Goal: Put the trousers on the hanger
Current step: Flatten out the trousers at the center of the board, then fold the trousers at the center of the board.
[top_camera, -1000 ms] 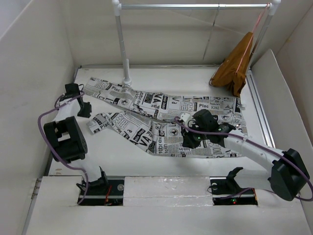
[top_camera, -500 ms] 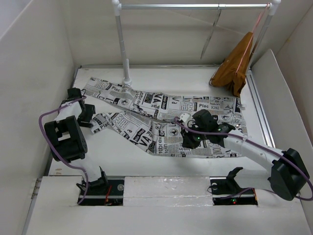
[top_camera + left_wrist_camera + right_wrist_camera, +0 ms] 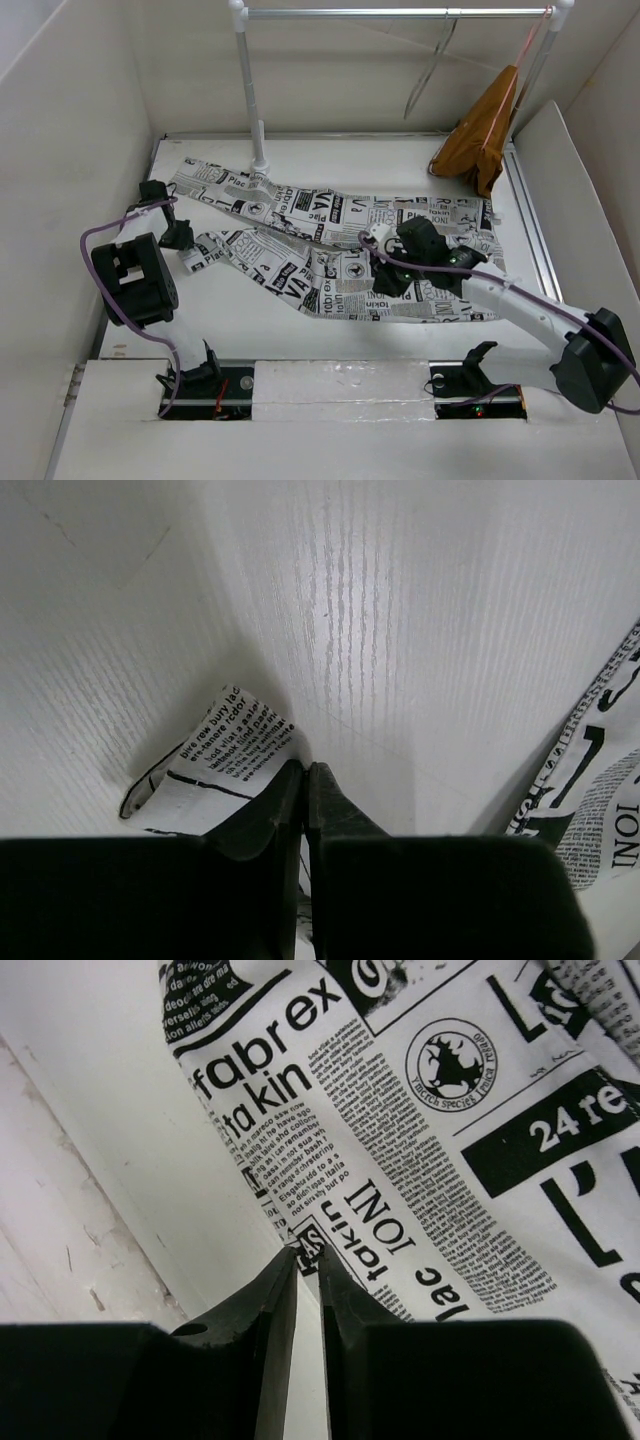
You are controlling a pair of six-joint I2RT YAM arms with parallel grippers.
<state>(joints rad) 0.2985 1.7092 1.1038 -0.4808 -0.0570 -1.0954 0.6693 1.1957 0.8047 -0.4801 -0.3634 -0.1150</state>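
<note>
The trousers [image 3: 330, 240], white with black newspaper print, lie spread flat across the table, legs pointing left. My left gripper [image 3: 180, 238] is at the cuff of the near leg. In the left wrist view it [image 3: 304, 765] is shut, and the curled cuff edge [image 3: 215, 755] runs up into its tips. My right gripper [image 3: 385, 283] hovers above the near edge of the trousers' wide end. In the right wrist view it [image 3: 308, 1252] is nearly shut above the printed edge [image 3: 400, 1160]. The hanger [image 3: 425, 75], thin grey wire, hangs tilted from the rail.
A metal rail [image 3: 380, 13] on a white post [image 3: 250, 100] spans the back. An orange-brown garment [image 3: 482, 135] on a pinkish hanger hangs at its right end. White walls [image 3: 70, 150] close in both sides.
My left gripper came down and right onto the near leg's cuff, opened, then shut there. The right gripper rose slightly. The wire hanger's bottom swung left.
</note>
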